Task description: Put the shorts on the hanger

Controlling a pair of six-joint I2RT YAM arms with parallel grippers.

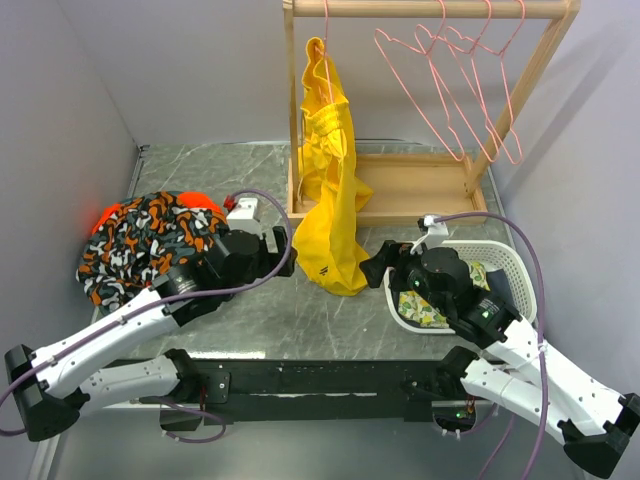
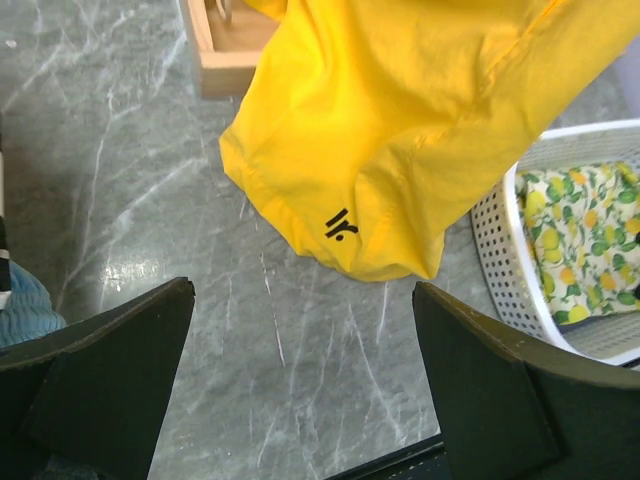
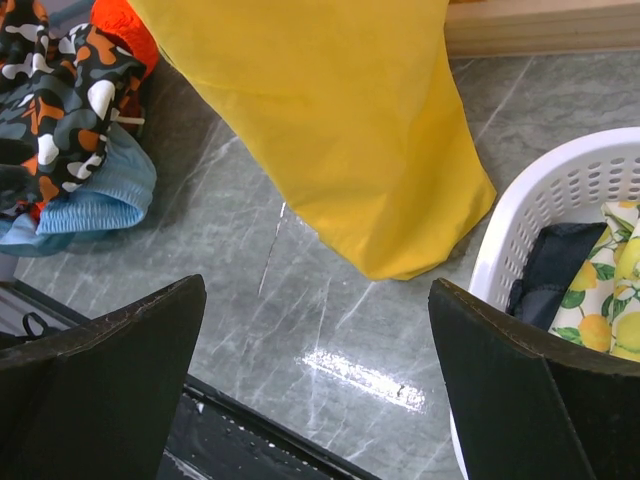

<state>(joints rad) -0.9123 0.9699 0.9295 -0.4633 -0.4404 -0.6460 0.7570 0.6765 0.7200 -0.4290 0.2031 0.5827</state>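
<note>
So the soft black shorts with the orange, white and grey camo blotches (image 1: 140,240) are bunched in a heap at the far left of the grey marble worktop (image 1: 300,320). They're sitting on top of a plain orange-red garment (image 1: 105,213), and a bit of light blue ribbed fabric (image 3: 100,200) pokes out at the edge of the pile. The thin pink wire hangers (image 1: 445,100) hang bare on the rail of the wooden rack (image 1: 420,8) at the back right, well apart from the shorts. One more pink hanger on that rail carries the plain yellow garment (image 1: 335,200), which droops low over the worktop between the two arms. The left end effector (image 2: 305,380) is spread wide and empty, just right of the shorts pile, facing the yellow hem. The right end effector (image 3: 320,380) is spread apart too, holding nothing. It's right beside the white perforated plastic basket (image 1: 505,258), which has a lemon-print cloth (image 1: 425,310) in it.
</note>
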